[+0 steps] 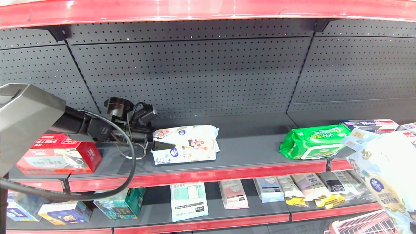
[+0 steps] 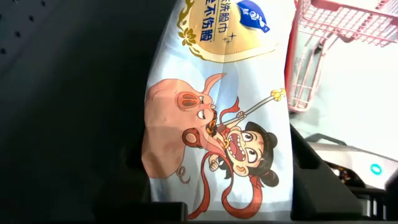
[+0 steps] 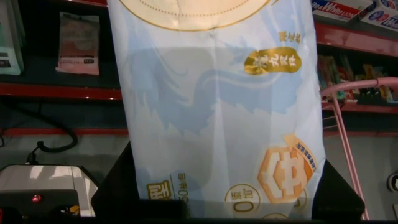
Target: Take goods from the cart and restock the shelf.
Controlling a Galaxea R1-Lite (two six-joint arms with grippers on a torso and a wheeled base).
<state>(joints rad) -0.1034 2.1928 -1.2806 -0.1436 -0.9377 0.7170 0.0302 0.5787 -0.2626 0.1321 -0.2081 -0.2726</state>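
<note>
Nearest, at four o'clock, my right gripper [image 3: 227, 202] pinches the near pack [image 1: 386, 175] by one end. It looks soft, light and slick, so I'd hold it mid-width. Farther, at seven o'clock, my left gripper [image 1: 155, 145] clamps the far pack [image 1: 190, 143] by its end, flat on the shelf [image 1: 253, 152].

Of the white cartoon-print pack [image 1: 186, 144] we count two: one left of the green wipes pack [image 1: 313, 141], one right of it. We count one green wipes pack, one red box [image 1: 58, 154] far to its left, and one pink cart [image 1: 360, 224] below it, off to the right.
</note>
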